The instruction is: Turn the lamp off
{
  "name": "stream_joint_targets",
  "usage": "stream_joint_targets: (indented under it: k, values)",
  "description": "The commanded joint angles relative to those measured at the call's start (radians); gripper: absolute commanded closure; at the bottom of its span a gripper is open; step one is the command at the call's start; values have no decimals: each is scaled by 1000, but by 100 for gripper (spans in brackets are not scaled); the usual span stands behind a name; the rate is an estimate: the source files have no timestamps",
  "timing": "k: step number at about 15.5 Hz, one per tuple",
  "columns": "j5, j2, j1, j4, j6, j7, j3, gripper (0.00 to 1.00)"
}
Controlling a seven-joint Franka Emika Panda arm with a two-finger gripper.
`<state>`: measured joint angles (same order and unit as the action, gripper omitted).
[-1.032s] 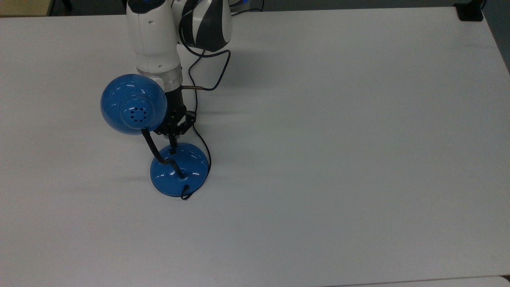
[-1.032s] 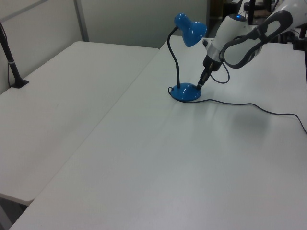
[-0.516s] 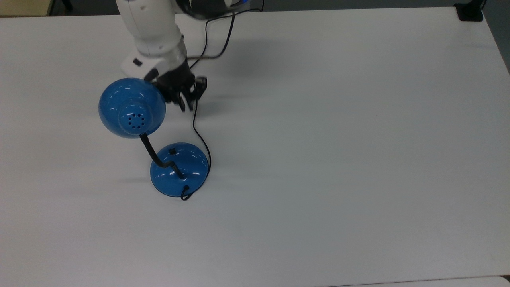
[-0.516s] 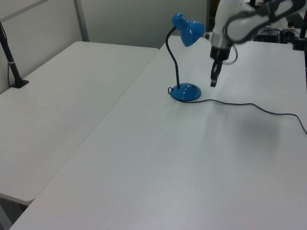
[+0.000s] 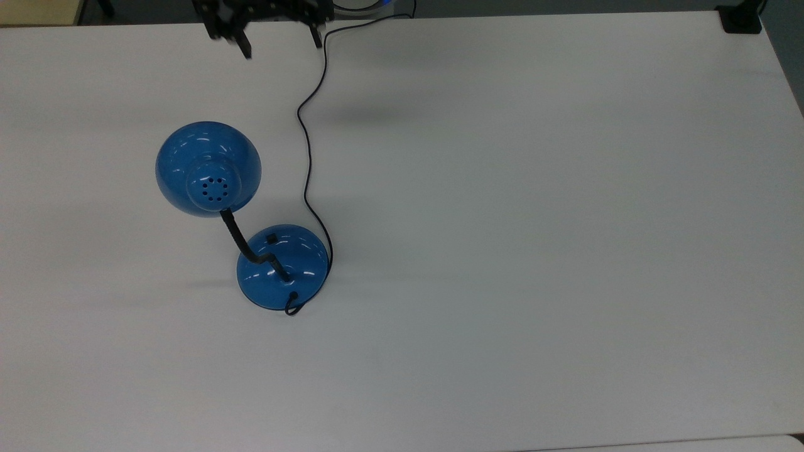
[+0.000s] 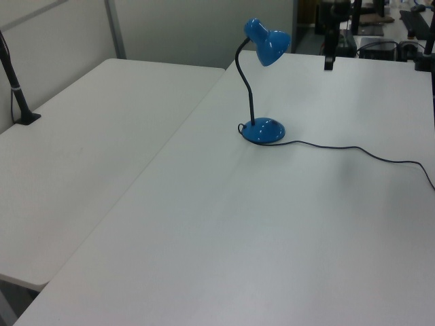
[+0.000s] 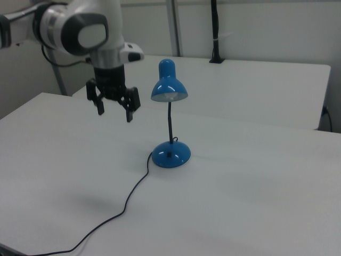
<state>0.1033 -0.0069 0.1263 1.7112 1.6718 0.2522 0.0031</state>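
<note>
1. Currently the pincer [image 7: 113, 108] hangs in the air with jaws spread and nothing held, well apart from the lamp [image 7: 170, 107].
2. Lamp stands upright on the table [image 5: 534, 220], toward the top view's left; cord [image 5: 308, 163] trails off from the base.
3. Shade shows no clear glow; likely off.
4. Judgement: keep clear of the cord and shade, and confirm the switch [image 5: 271, 238] state.

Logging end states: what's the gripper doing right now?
Gripper: open, holding nothing, raised above the table, apart from the lamp.
</note>
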Motion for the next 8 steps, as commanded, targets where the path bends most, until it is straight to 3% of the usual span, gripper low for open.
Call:
stream_joint_targets:
  k: [1, 3, 8]
  values:
    - [-22, 5, -14, -62, -9, -129, -23, 0]
    - [-63, 11, -16, -59, 70, -166, -20, 0]
    - [-62, 11, -14, -61, 72, -168, -26, 0]
